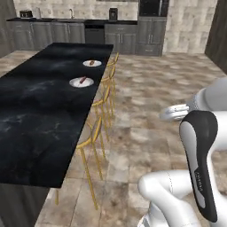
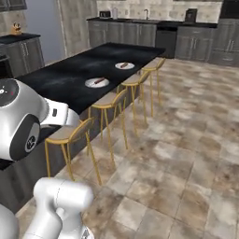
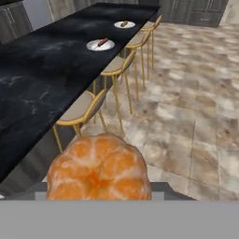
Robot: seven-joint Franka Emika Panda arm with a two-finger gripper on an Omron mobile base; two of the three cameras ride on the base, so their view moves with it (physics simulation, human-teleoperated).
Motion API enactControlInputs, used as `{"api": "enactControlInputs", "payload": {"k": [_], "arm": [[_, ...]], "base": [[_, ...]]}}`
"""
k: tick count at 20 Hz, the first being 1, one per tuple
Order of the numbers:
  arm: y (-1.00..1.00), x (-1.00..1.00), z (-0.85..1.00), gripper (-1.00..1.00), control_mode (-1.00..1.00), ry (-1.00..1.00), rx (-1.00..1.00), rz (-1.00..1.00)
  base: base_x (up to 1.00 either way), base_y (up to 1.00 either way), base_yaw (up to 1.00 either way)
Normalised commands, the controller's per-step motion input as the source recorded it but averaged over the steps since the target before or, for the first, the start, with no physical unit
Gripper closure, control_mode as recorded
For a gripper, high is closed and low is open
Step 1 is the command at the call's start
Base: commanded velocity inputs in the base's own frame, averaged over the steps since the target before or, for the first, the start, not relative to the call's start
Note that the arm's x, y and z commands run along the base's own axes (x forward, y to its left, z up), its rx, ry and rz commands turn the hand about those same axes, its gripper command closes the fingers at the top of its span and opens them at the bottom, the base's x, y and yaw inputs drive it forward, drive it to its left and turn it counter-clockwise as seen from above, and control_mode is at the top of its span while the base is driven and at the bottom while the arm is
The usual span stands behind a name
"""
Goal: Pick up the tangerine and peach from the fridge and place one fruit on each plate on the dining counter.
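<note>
One tangerine (image 3: 99, 169) sits gripped in the tool, filling its near view. Ahead and left, two plates (image 3: 100, 45) (image 3: 124, 24) rest on the black surface (image 3: 42, 79), apart. Four yellow-framed stools (image 3: 86, 109) line the surface's edge, between tool and plates.

- The tangerine (image 3: 98, 169), orange with segmented lobes, sits close against the camera in the hand view, well short of the plates.
- The near plate (image 1: 81, 82) and far plate (image 1: 92, 63), round and white, each carry a reddish-brown sausage-like piece.
- Both plates lie apart on the glossy black marbled tabletop (image 1: 40, 106), near its stool-side edge.
</note>
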Motion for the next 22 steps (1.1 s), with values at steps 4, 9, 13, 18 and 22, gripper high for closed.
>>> {"api": "enactControlInputs", "payload": {"k": [4, 9, 13, 18, 22], "arm": [[0.0, 0.0, 0.0, 1.0, 1.0, 0.0, 0.0, 0.0], [0.0, 0.0, 0.0, 1.0, 1.0, 0.0, 0.0, 0.0], [0.0, 0.0, 0.0, 1.0, 1.0, 0.0, 0.0, 0.0], [0.0, 0.0, 0.0, 1.0, 1.0, 0.0, 0.0, 0.0], [0.0, 0.0, 0.0, 1.0, 1.0, 0.0, 0.0, 0.0]], "base": [[0.7, -0.92, 0.62], [0.73, -0.83, 0.67], [0.74, -0.9, 0.64], [0.45, -1.0, 0.58], [0.02, -1.0, 0.38]]}}
